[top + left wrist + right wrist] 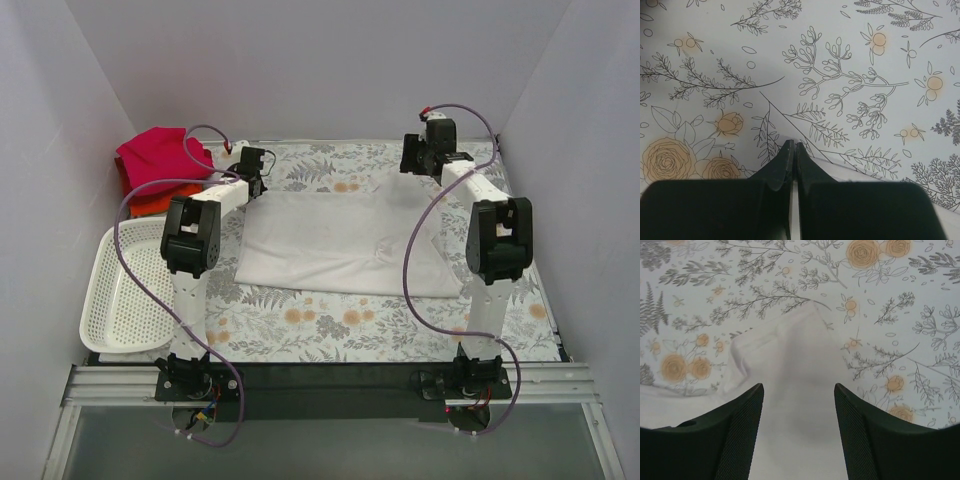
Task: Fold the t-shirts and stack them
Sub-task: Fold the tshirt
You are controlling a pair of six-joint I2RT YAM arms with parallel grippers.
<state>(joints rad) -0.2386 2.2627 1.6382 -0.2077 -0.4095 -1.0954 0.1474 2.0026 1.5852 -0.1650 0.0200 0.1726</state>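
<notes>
While the white t-shirt [335, 245] lies spread in the middle of the table, two others look finished: a folded magenta-pink shirt [160, 155] sits on a red-orange shirt [148, 205] at the far left corner, well apart from the white one. No green shirt shows in any view.

The white one looks only partly folded. Its outline is a rough rectangle with a flap along the right side, and the right wrist view shows a corner or sleeve poking out toward the far edge. Judged from that, the stack is begun, and the white shirt has yet to be folded smaller and added to the pile.

The left gripper [792, 150] has its fingers pressed together low over the cloth-covered table, with the white hem just beside the tips. Whether any fabric is caught between them I cannot tell. The right gripper [798, 388] is partly open above the shirt's far right corner, holding nothing.

A white mesh basket [105, 270] sits at the left edge, near the pile, and looks bare inside. The tablecloth [330, 325] is pale, printed with grey leaves and orange flowers, and lies mostly flat. Plain white walls [320, 70] close in the back and both sides. A metal rail [330, 385] along the near edge carries both arm bases.
</notes>
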